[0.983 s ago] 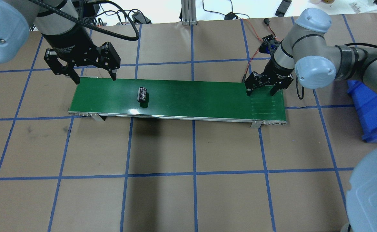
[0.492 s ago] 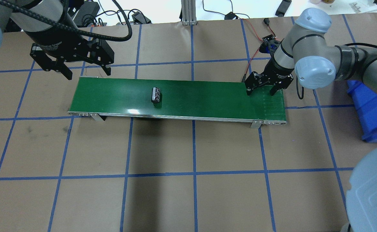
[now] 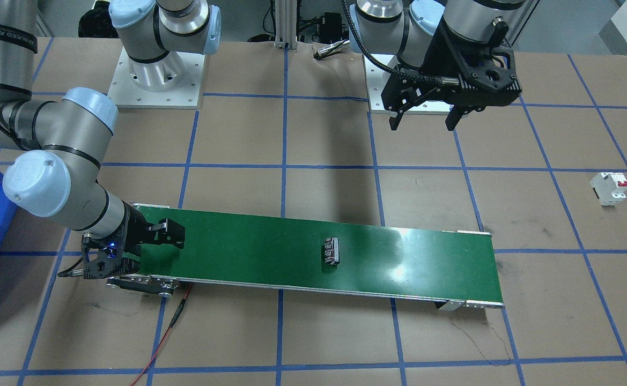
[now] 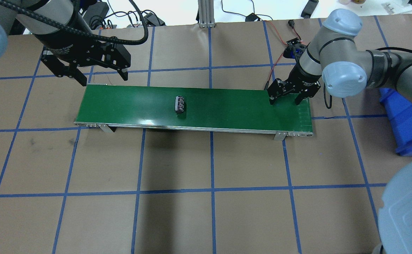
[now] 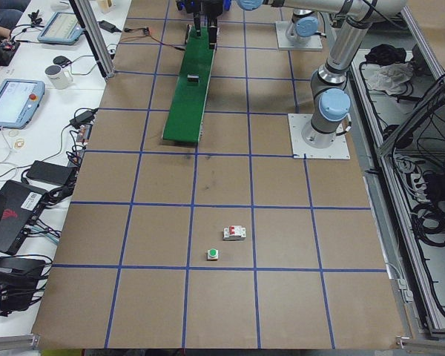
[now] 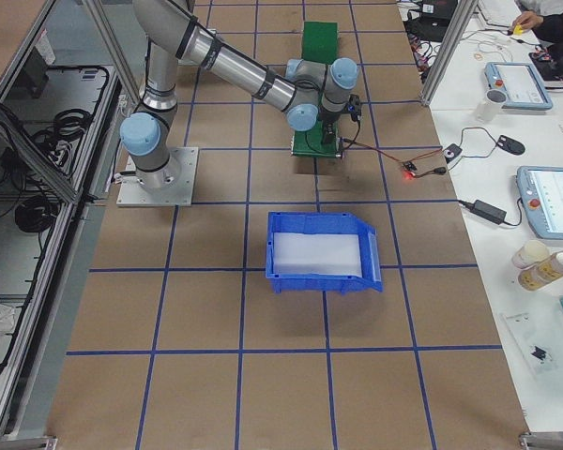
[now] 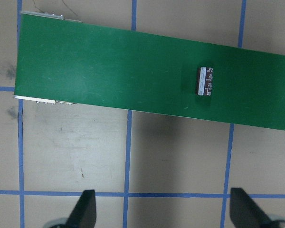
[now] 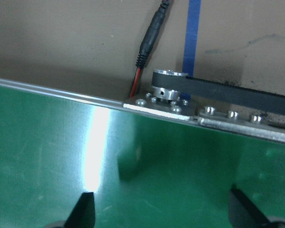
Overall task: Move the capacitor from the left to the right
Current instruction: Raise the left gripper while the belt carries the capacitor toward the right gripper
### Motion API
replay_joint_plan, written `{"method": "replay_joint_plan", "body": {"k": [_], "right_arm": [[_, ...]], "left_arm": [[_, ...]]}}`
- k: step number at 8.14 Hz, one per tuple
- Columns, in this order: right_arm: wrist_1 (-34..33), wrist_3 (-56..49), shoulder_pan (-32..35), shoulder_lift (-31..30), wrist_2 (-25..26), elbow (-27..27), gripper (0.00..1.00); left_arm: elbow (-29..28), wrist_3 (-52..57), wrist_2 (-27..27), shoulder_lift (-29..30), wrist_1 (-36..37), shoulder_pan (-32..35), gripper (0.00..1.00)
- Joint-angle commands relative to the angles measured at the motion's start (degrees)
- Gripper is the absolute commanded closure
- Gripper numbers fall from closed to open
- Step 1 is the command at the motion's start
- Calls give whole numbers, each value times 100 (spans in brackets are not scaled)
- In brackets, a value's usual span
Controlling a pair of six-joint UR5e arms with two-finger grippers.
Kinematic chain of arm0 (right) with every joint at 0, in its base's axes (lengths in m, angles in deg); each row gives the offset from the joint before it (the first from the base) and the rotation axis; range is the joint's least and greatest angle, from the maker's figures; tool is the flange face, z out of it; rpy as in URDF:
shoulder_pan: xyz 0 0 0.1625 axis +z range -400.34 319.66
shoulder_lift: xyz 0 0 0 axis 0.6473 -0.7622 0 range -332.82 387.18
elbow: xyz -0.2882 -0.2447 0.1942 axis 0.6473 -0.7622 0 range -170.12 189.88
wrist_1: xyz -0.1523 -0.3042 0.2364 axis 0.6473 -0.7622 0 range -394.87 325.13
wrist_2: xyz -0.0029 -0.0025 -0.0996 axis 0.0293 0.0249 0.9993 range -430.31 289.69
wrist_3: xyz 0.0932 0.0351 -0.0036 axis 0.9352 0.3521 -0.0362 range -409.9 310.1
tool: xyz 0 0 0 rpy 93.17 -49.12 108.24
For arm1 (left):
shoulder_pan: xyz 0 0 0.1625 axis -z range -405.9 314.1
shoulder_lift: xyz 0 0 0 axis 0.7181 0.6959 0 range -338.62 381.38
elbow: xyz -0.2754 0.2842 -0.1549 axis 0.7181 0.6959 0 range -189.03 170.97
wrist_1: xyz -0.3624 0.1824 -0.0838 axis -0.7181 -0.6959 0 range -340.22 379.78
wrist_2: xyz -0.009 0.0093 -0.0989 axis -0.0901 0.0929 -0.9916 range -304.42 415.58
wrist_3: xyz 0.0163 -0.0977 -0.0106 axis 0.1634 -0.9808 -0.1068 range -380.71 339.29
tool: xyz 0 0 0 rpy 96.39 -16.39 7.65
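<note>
Overhead exterior shows the capacitor (image 4: 180, 105) farther right on the belt (image 4: 227, 106), nearing the spread, empty right gripper (image 4: 284, 102); the left gripper (image 4: 104, 80) is spread, clear.

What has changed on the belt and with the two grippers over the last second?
The capacitor has travelled along the green belt toward the right gripper, lying free, held by neither arm. The left gripper, open and empty, has pulled back slightly from the belt's left end. The right gripper stayed open, low over the belt's right end.
</note>
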Motion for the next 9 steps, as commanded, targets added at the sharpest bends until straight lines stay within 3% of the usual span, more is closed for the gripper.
{"method": "replay_joint_plan", "body": {"k": [1,9], "right_arm": [[2,0,0,0,9,-4,0],[11,0,0,0,0,5,0]], "left_arm": [[38,10,-65,14,12,2,0],[47,133,-83,14,30,-7,0]]}}
